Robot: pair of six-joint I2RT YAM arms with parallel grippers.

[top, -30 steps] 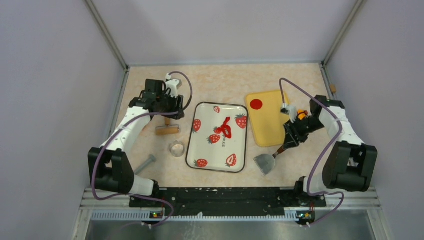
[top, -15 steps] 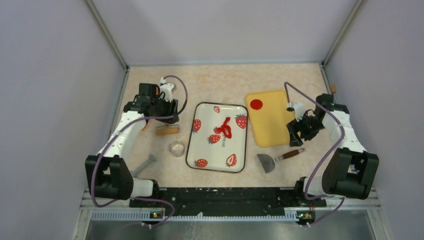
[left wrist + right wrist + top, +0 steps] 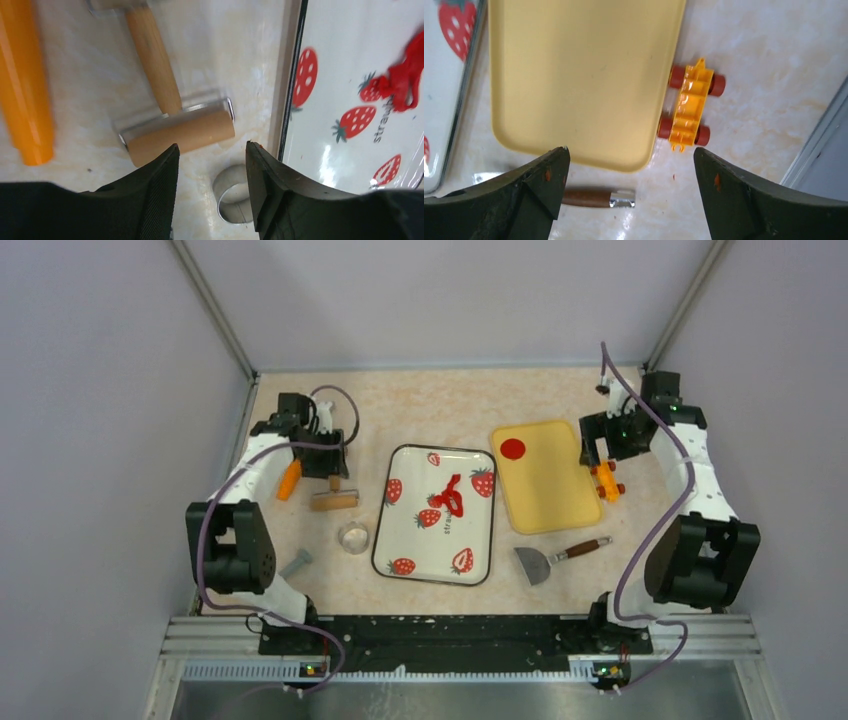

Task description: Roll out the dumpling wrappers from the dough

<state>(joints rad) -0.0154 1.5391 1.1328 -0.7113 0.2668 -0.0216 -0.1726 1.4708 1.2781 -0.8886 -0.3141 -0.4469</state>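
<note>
Leaves the just-released scraper (image 3: 558,557) at lower right, right pincer (image 3: 628,155) wide open and empty at upper right, left pincer (image 3: 211,147) half open, empty, above the roller (image 3: 180,132), with ragged dough (image 3: 450,497) on the central strawberry tray (image 3: 458,462): probably signals another rolling round.

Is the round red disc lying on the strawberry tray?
No, the dumpling wrapper lies on the yellow tray, while the strawberry tray holds the ragged dough.

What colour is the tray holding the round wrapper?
Pale yellow; the tray shows best in the right wrist view.
</note>
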